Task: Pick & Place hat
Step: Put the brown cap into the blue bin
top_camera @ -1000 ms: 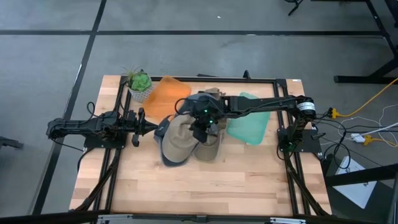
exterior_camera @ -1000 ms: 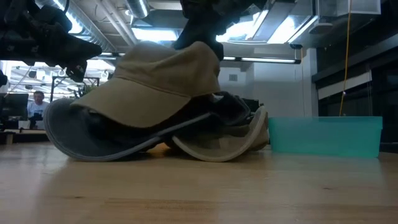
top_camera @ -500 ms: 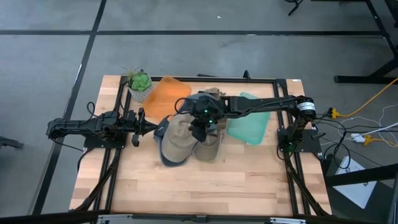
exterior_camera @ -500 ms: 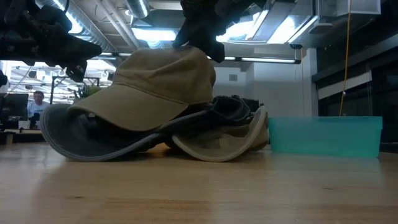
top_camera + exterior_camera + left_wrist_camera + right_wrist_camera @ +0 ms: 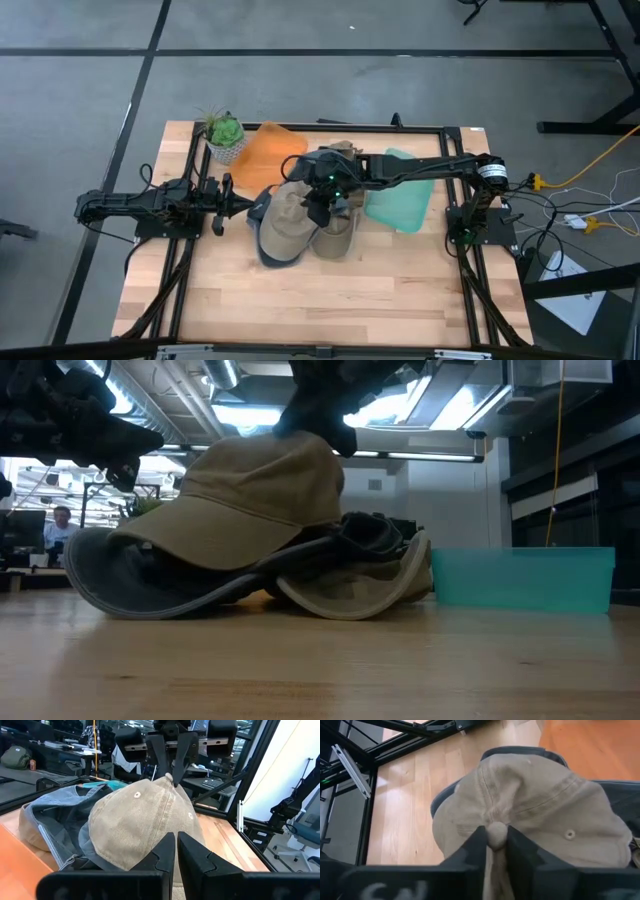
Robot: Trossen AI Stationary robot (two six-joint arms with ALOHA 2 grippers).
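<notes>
High view: the right arm is reaching across the wooden table (image 5: 330, 290), and the right gripper (image 5: 318, 205) is sitting over the crown of the tan hat (image 5: 287, 222), which is lying mid-table on top of a pile of other hats (image 5: 335, 235). An orange mat (image 5: 268, 150) and a potted plant (image 5: 225, 135) are lying behind the pile; a teal tray (image 5: 400, 200) is sitting just beside it on the right arm's side. The left gripper (image 5: 240, 203) is hovering near the hat's brim, not touching it.

Low view: the tan hat (image 5: 250, 500) is resting tilted on a grey-brimmed hat (image 5: 150, 585), with the right gripper (image 5: 315, 425) pressing at its top. The teal tray (image 5: 525, 575) is standing apart from the pile.

Left wrist view: the left gripper (image 5: 176, 851) is hanging with fingers clenched together, holding nothing. Beyond it, the right gripper (image 5: 171, 770) is pinching a peak of fabric at the tan hat's (image 5: 145, 825) crown.

Right wrist view: the right gripper (image 5: 495, 842) is grasping the top button of the tan hat (image 5: 530, 805), fingers closing on either side of it.
</notes>
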